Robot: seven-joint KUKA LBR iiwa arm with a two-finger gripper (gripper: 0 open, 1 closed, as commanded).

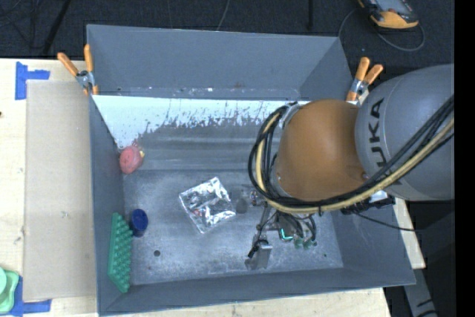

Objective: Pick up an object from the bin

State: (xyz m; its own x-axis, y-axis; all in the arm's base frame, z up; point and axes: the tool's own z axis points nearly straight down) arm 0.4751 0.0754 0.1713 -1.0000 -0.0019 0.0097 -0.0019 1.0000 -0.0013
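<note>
So, the pincer point(260, 247) is seen low in the near right part of the grey metal bin point(223, 63), tucked under the arm's rounded orange cover point(319, 152). Whether it's wide or narrow can't be told from this angle, tbh. Nothing is seen held in it, and bare bin floor is what's under it.

Progress-wise, nothing has been lifted yet. The reach into the bin looks done, but the grab and the lift are both left, as far as can be judged.

The nearest thing is a crumpled clear plastic packet with silvery creases point(208, 204), lying flat near the middle of the floor, just to the left of the pincer and not touched by it. If that's the one meant to be picked (a guess only), it's roughly square, so not much of a long axis is shown. It's turned cornerwise, with one corner aimed at the back wall and one at the near wall.

Further out, well apart from the pincer, three more things are found by the left wall:
- a small dark blue round cap point(138, 219)
- a green studded plastic plate point(119, 252), leaned along the wall, long axis running near to far
- a pink rounded lump point(131, 159) up in the far left corner
</note>
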